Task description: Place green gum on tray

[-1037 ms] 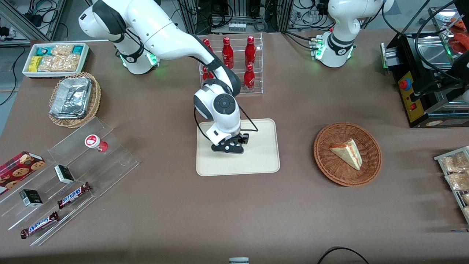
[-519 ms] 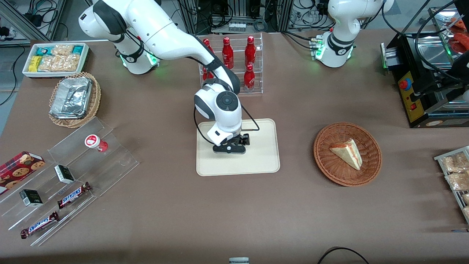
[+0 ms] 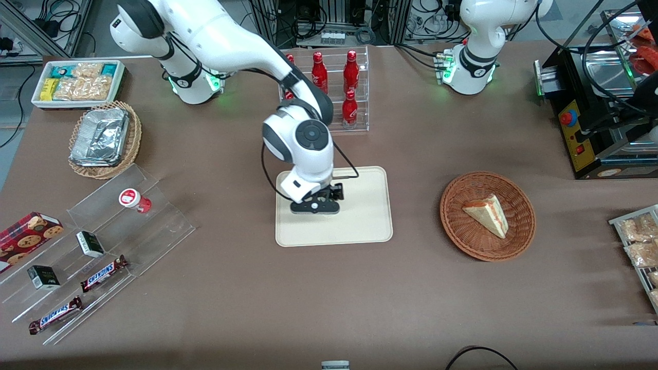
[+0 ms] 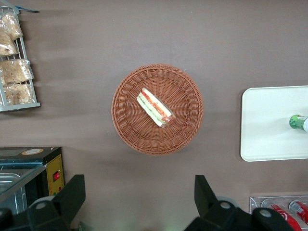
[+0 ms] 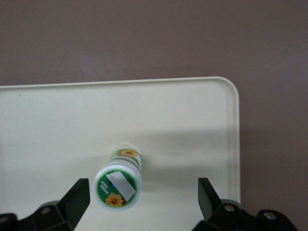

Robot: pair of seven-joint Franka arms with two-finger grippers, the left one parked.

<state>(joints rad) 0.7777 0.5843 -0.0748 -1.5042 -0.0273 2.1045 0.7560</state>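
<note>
The small green gum bottle with its white lid [image 5: 118, 184] stands on the flat cream rectangular tray [image 5: 192, 125]; my jaws [image 3: 314, 207] hang spread above it, gripping nothing, so only pulling away remains.

Take the table's middle in the front view as your dial. At three o'clock a wicker basket [image 3: 452, 237] holds a sandwich wedge [image 3: 487, 213], and at twelve you find red bottles [image 3: 350, 109] in a clear rack [image 3: 334, 122]. At eight o'clock a clear stepped stand [image 3: 164, 221] carries a red-labelled bottle [image 3: 134, 199] and Snickers bars [image 3: 104, 273].
</note>
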